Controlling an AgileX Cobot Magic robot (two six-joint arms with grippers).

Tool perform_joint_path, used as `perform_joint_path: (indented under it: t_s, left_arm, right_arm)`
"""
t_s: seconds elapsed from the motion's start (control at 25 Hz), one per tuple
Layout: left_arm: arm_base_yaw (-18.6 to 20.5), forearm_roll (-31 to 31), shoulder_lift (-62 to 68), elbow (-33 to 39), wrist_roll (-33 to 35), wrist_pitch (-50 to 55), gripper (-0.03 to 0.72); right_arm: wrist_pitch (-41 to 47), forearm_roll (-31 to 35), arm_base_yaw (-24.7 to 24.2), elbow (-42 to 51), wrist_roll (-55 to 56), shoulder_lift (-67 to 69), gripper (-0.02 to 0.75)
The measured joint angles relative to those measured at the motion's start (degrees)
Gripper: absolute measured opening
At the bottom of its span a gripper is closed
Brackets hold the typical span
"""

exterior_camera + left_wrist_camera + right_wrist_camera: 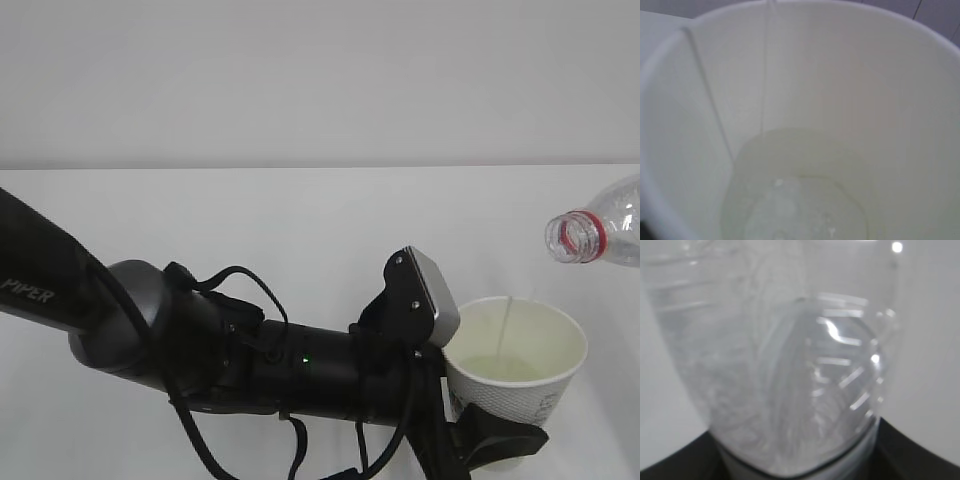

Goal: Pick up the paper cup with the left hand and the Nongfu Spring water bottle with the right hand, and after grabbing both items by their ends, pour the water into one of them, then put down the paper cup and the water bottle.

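Observation:
The white paper cup (pixel 520 385) is held upright at the lower right, and my left gripper (pixel 492 440) is shut on its lower part. The black arm marked PIPER (pixel 150 330) reaches in from the left. The clear Nongfu Spring water bottle (pixel 605 228) with its red neck ring is tilted, its open mouth above the cup's right rim. A thin stream of water (pixel 507 322) falls into the cup. Water (pixel 795 200) pools on the cup's (pixel 880 100) bottom. My right gripper (pixel 800 465) is shut on the bottle (pixel 780 365), with dark fingers (pixel 675 465) at either side.
The white table (pixel 300 230) runs back to a plain pale wall (pixel 300 80). The grey-topped block (pixel 432 295) of the left wrist stands just left of the cup's rim.

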Motion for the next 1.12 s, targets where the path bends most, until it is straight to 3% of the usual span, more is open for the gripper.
perform_joint_path:
  t_s: [1.12]
  left_arm:
    - [0.00,0.00,0.00,0.00,0.00,0.09,0.543]
  right_arm:
    - [-0.09,0.21,0.00,0.00,0.00,0.00,0.401]
